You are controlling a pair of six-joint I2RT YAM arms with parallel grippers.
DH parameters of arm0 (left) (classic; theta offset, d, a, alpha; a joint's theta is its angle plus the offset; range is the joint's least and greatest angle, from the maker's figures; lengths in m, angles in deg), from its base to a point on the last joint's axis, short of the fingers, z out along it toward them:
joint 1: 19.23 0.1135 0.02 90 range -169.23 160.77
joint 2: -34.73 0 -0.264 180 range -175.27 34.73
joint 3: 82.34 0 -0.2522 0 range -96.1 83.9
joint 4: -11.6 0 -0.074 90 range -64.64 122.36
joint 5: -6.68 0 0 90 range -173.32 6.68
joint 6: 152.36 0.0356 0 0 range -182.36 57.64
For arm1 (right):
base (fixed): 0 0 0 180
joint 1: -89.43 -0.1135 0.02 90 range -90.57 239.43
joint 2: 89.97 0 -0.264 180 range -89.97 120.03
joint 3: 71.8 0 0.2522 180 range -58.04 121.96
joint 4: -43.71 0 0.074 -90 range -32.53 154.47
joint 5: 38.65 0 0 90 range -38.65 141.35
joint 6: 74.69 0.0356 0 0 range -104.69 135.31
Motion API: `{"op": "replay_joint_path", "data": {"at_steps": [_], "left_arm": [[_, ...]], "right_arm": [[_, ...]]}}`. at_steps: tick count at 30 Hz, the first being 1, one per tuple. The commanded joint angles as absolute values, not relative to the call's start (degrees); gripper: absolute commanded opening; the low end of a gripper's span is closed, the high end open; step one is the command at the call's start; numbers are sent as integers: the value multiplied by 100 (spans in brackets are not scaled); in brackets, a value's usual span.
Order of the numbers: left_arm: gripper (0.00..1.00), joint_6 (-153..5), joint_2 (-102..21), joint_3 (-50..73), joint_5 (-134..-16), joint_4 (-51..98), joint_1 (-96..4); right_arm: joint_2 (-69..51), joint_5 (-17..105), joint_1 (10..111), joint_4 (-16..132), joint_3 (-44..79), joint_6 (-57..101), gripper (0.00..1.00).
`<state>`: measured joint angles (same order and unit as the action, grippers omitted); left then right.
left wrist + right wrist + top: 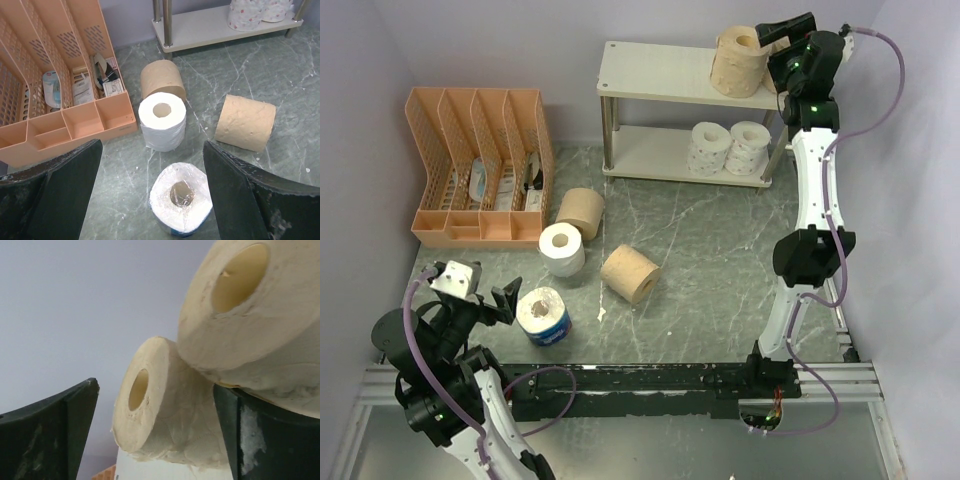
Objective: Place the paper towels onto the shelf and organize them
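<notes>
The shelf stands at the back. Two tan paper towels are side by side on its top board, and two white speckled rolls stand on the lower board. My right gripper is open just right of the tan pair; in the right wrist view one tan roll lies between the spread fingers and the other touches it. My left gripper is open just left of the blue-wrapped roll, which sits between its fingers in the left wrist view. A white roll and two tan rolls are on the table.
An orange mesh file organizer with papers stands at the back left, close to the white roll. Grey walls close in the left, back and right. The arms' base rail runs along the near edge.
</notes>
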<state>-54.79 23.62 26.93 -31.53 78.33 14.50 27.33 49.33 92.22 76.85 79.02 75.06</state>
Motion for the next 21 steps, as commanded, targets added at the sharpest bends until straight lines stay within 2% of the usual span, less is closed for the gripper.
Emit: {"op": "replay_joint_path", "data": {"at_steps": [1, 4, 7, 12, 16, 21], "left_arm": [[94, -5401, 2428, 2737, -2972, 7750, 1576], [93, -5405, 2425, 2746, -2964, 7746, 1627], [94, -5384, 2393, 2736, -2946, 7763, 1662], [94, -5368, 2294, 2729, -2937, 7775, 1669], [94, -5384, 2111, 2721, -2944, 7777, 1662], [94, -5375, 1623, 2715, -2937, 7775, 1612]], "right_arm": [[2636, 4750, 9271, 6882, 7798, 7394, 100], [2247, 4572, 9233, 6778, 7604, 7224, 100], [1307, 4739, 8968, 6576, 6754, 6760, 100], [-830, 5348, 7920, 6367, 4012, 6340, 100], [-2818, 5887, 7153, 6125, 1164, 6627, 100], [-4405, 5846, 6701, 6583, -1058, 7055, 99]]}}
